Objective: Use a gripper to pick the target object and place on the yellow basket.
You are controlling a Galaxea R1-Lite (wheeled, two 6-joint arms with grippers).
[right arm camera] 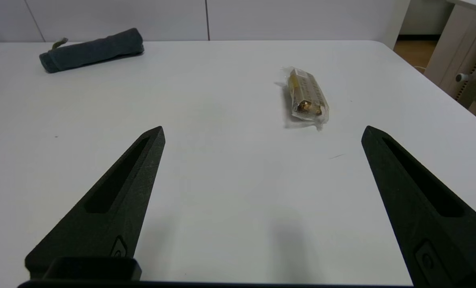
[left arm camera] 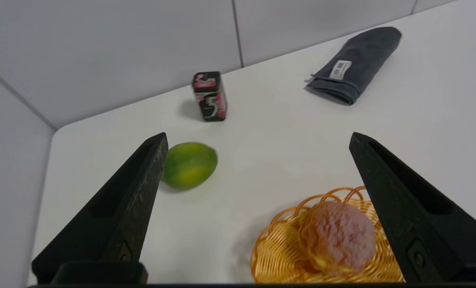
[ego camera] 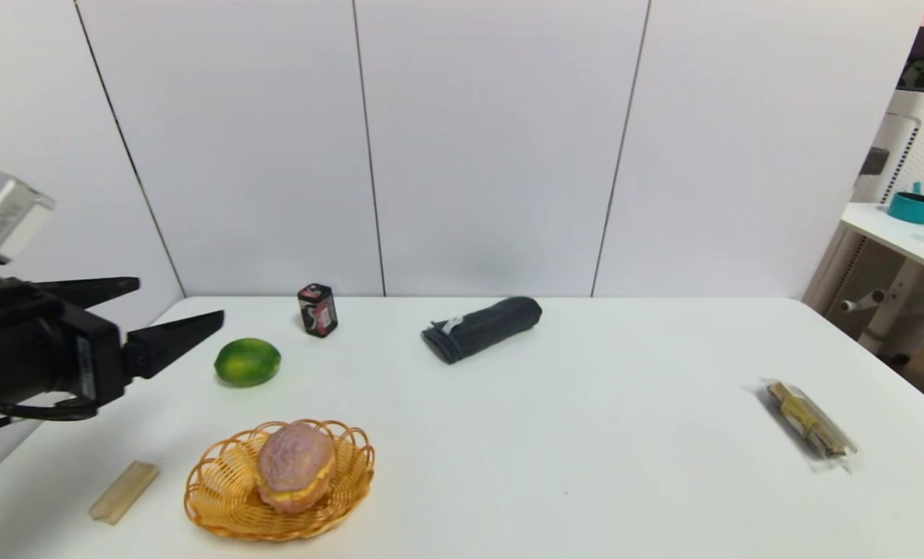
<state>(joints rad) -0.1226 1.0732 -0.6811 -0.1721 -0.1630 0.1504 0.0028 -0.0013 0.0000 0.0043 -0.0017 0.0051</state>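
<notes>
So the cream-puff bun (ego camera: 296,466) is sitting inside the yellow wicker basket (ego camera: 221,497), lower left of the head view, resting a bit toward the basket's right side with its yellow filling band showing along the bottom edge. The left end effector (ego camera: 178,310) is up at the far left edge of the frame, raised off the bench (ego camera: 586,435) and well apart from the bun, fingers spread wide with nothing between them. In the left wrist view the bun (left arm camera: 338,236) shows low between the two black fingers (left arm camera: 142,176), closer to the right-hand one.

Around it: a green lime-like fruit (ego camera: 247,361) just above the basket, a small black and red box (ego camera: 317,310) standing upright behind that, a rolled dark cloth (ego camera: 484,328) near the middle back, and a pale wooden block (ego camera: 123,491) just left of the basket. A clear-wrapped snack pack (ego camera: 810,419) lies far right. Nothing sits between the end effector and the basket.

The right end effector (right arm camera: 262,152) hovers wide open over bare bench, holding nothing, with the snack pack beyond it.
</notes>
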